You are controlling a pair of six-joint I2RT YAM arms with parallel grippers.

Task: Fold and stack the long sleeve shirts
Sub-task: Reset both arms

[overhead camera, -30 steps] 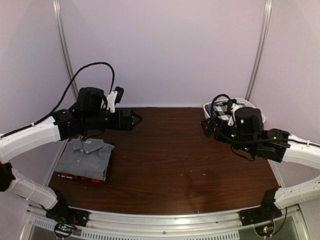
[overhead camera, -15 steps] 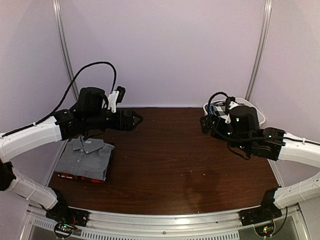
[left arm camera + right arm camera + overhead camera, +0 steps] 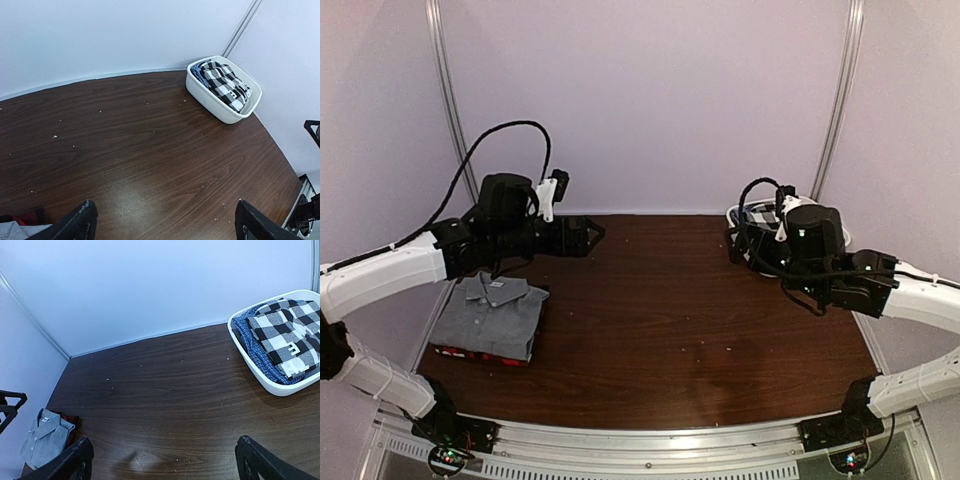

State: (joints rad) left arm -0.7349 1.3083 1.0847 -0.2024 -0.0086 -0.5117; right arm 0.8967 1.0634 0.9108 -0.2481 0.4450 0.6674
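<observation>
A folded light grey shirt (image 3: 490, 315) lies at the table's left edge on top of a folded red-and-black plaid shirt (image 3: 478, 353), of which only the front edge shows. Both show in the right wrist view, the grey shirt (image 3: 45, 437) over the plaid one (image 3: 71, 419). My left gripper (image 3: 588, 236) is open and empty, raised above the table behind the stack. In its own view it (image 3: 165, 227) shows only bare wood between the fingers. My right gripper (image 3: 165, 465) is open and empty above the table's right half.
A white basket (image 3: 222, 116) stands at the back right corner, holding a black-and-white checked shirt (image 3: 287, 335) over a blue checked one (image 3: 249, 337). In the top view my right arm hides most of the basket (image 3: 733, 213). Purple walls close the back and sides.
My right arm has moved slightly back, toward the basket. My left gripper has shifted slightly. The shirt stack has not moved.
</observation>
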